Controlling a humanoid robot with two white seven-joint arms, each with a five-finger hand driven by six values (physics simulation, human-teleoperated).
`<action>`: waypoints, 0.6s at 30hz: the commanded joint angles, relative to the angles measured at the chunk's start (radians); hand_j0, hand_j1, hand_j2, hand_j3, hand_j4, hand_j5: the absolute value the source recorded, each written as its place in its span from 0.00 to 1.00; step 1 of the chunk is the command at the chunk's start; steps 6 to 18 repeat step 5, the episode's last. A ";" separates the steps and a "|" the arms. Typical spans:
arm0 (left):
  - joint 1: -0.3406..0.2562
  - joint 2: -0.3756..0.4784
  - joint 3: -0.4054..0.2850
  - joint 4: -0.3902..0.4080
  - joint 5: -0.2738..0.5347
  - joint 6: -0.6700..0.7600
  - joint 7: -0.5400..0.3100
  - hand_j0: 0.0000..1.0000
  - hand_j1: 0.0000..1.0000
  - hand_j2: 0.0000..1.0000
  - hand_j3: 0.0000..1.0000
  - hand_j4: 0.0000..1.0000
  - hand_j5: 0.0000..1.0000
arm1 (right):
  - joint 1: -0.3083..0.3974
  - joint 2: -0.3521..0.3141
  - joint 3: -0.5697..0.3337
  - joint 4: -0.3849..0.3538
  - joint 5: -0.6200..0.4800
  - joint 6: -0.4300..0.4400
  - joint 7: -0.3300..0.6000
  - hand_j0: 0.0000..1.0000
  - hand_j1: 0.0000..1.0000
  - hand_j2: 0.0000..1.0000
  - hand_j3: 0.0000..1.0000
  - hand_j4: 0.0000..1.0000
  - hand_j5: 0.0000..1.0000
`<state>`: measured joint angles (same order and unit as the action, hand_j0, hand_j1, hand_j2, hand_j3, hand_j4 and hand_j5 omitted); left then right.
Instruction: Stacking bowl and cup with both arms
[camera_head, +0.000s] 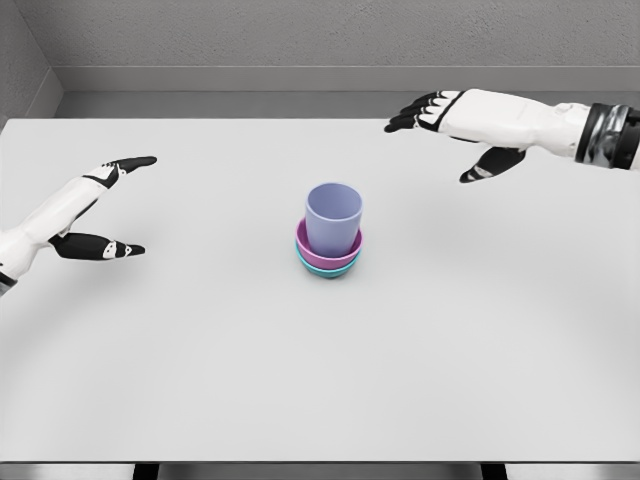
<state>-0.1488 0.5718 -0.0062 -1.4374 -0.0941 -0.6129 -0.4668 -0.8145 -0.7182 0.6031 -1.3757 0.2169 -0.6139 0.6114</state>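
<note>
left hand (92, 208) fingers spread, right hand (462, 125) likewise empty, lavender cup (333, 216) upright in pink bowl (329, 251), nested in teal bowl (329, 270)

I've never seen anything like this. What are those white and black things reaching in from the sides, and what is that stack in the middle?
This is a simulator's render, seen from a camera on a humanoid robot's head, looking down at a white table. The left robot hand comes in from the left edge, the right robot hand from the upper right. Both are open, fingers spread, holding nothing. In the middle stands a lavender cup, upright inside a pink bowl, which sits in a teal bowl. Both hands are well apart from the stack.
</note>
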 joint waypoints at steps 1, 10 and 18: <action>0.000 0.000 0.000 0.000 0.008 0.002 -0.001 1.00 1.00 1.00 1.00 1.00 1.00 | 0.000 -0.003 -0.002 0.004 -0.007 0.003 -0.001 1.00 1.00 1.00 1.00 1.00 1.00; 0.000 0.002 0.000 0.000 0.008 0.002 -0.001 1.00 1.00 1.00 1.00 1.00 1.00 | 0.002 -0.001 -0.002 0.004 -0.007 0.003 -0.001 1.00 1.00 1.00 1.00 1.00 1.00; 0.000 0.002 0.000 0.000 0.008 0.002 -0.001 1.00 1.00 1.00 1.00 1.00 1.00 | 0.002 -0.001 -0.002 0.004 -0.007 0.003 -0.001 1.00 1.00 1.00 1.00 1.00 1.00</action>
